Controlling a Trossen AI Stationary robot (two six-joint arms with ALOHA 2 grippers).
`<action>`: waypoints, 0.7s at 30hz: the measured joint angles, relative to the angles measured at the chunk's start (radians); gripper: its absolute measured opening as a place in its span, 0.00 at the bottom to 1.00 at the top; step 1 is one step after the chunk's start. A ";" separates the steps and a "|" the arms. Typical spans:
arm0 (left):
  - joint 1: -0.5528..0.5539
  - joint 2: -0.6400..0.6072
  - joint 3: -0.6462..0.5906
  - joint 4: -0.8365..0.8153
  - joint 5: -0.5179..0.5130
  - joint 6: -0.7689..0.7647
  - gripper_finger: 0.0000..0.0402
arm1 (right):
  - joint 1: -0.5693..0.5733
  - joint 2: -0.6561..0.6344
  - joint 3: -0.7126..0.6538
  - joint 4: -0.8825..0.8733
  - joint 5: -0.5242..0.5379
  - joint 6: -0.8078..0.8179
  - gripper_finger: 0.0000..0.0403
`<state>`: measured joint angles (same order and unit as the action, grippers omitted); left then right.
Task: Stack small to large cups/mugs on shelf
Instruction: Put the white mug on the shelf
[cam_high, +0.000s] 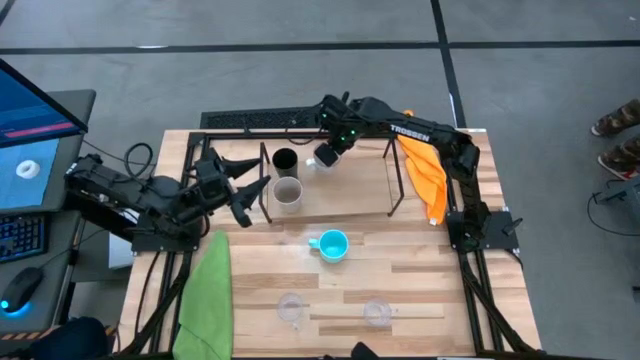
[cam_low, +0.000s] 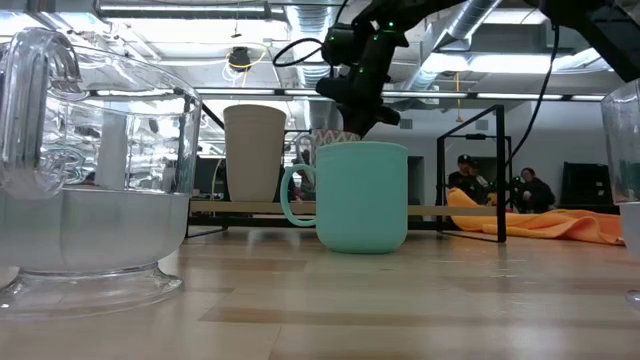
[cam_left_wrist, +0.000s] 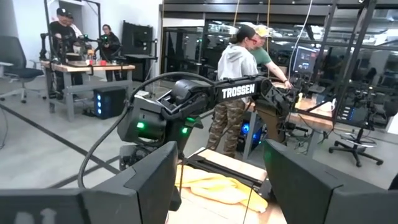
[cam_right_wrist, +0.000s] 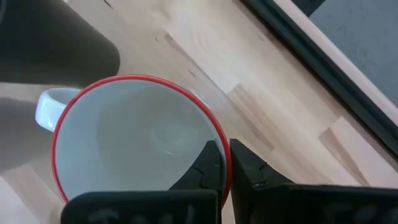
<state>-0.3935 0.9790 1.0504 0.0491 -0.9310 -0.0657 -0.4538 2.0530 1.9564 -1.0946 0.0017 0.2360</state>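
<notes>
The shelf (cam_high: 345, 190) stands at the table's far middle. On its left part stand a black cup (cam_high: 284, 160) and a grey-beige cup (cam_high: 288, 193). My right gripper (cam_high: 328, 150) is shut on a white mug with a red rim (cam_right_wrist: 137, 143), right of the black cup (cam_right_wrist: 56, 43). A bright blue mug (cam_high: 332, 244) stands on the table near the shelf. Two clear glasses (cam_high: 291, 308) (cam_high: 377, 312) stand near the front edge. My left gripper (cam_high: 248, 185) is open and empty high above the shelf's left end. My right gripper holds the white mug by its rim (cam_right_wrist: 217, 134), on the side opposite the handle (cam_right_wrist: 46, 106). One finger (cam_right_wrist: 208, 168) is inside the mug and one (cam_right_wrist: 249, 174) outside. The fingers come from above, pointing down. The mug is upright; the blue mug (cam_low: 360, 195) hides its base.
An orange cloth (cam_high: 425, 170) lies on the table right of the shelf and a green cloth (cam_high: 205, 295) lies at the table's left front. Black wire uprights (cam_high: 265, 185) (cam_high: 400, 180) stand at both shelf ends. People show in the room beyond.
</notes>
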 joint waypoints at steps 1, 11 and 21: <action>0.000 0.000 0.000 0.000 0.001 0.000 0.57 | 0.000 0.000 0.000 -0.005 0.000 0.003 0.05; 0.000 0.000 0.000 0.001 0.000 -0.009 0.57 | 0.022 0.051 0.004 -0.001 -0.003 0.079 0.05; 0.000 0.000 0.000 0.002 0.000 -0.010 0.57 | 0.015 0.052 0.003 -0.002 -0.006 0.105 0.06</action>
<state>-0.3935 0.9791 1.0500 0.0509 -0.9308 -0.0755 -0.4385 2.1052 1.9591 -1.0962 -0.0044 0.3413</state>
